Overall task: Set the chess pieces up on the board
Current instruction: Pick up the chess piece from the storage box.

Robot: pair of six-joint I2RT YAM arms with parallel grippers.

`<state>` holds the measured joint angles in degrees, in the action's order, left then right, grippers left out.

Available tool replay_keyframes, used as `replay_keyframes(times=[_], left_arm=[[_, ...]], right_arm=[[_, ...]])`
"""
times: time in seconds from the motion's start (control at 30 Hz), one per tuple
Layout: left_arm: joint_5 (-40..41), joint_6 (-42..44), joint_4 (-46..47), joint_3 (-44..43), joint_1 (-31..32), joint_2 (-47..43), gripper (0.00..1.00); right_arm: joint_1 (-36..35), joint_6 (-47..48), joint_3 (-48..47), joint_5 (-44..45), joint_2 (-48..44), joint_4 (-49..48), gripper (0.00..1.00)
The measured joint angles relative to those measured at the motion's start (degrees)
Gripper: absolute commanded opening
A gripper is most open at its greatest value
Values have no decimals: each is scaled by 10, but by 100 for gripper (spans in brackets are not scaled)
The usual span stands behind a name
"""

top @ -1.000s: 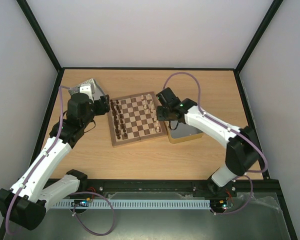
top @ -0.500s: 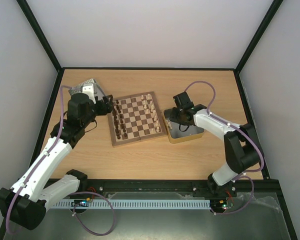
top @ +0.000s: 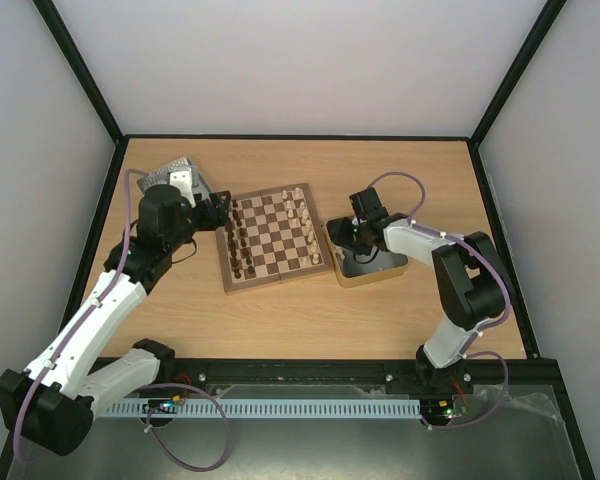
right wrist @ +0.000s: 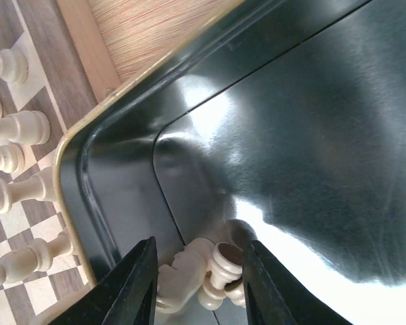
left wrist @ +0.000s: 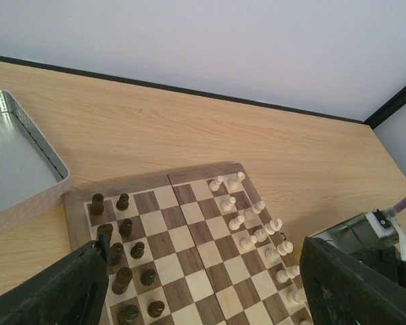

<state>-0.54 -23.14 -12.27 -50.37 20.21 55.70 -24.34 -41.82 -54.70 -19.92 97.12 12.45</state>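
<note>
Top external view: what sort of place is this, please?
Probably a robot test cell, not a home: a wooden table boxed in by plain white walls and black frame bars, a left arm and right arm bolted at its near edge, and a chessboard set between them.

White shells and black joints on my left arm (top: 90, 320) and right arm (top: 420, 240), a purple cable (top: 400, 182) along each, black flat-sided fingers (right wrist: 132, 291).
</note>
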Motion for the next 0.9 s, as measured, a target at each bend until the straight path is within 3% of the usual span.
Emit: replay_keyframes(times=[0.3,0.63,0.9], left_arm=[[-7,-5,0,0,0,0,79],[-9,-5,1,0,0,0,79],[-10,-5,2,0,0,2,79]], right_arm=[[3,9,2,2,12,-20,30],[3,36,2,115,9,52,30],[3,64,1,65,-15,57,31]])
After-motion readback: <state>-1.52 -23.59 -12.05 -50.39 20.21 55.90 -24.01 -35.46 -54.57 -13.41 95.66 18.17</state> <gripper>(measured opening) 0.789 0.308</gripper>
